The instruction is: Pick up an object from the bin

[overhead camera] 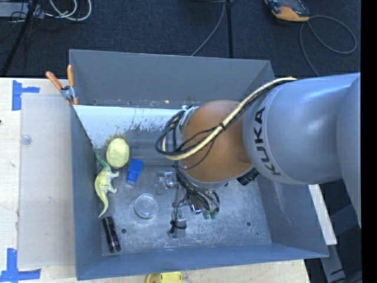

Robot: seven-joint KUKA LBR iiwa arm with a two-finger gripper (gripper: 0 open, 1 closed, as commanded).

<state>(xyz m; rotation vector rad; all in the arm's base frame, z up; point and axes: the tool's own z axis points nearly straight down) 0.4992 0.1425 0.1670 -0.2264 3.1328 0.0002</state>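
My arm (306,134) reaches into the grey bin (171,78) from the camera's right, and my orange wrist cover (215,149) hangs over the middle of the bin floor with black cables (174,135) looped along its left side. My jaws sit low under that cover, close to the floor and a little toward the bin's near wall. They are a dark tangle from this angle, so I cannot tell whether they are wide or narrow.

The nearest thing to them is a clear round cup (144,206), lying on the floor just beside them on the side of the bin's left wall. A small shiny piece (166,180) lies at the edge of my cover, a little farther back.

The rest lies along the left wall, apart from me. A yellow-green ball (118,152) sits toward the far left corner, with a blue block (134,171) just beside it. A yellow-green toy dinosaur (105,184) stretches along the wall below the ball. A black cylinder (110,234) lies near the near left corner.
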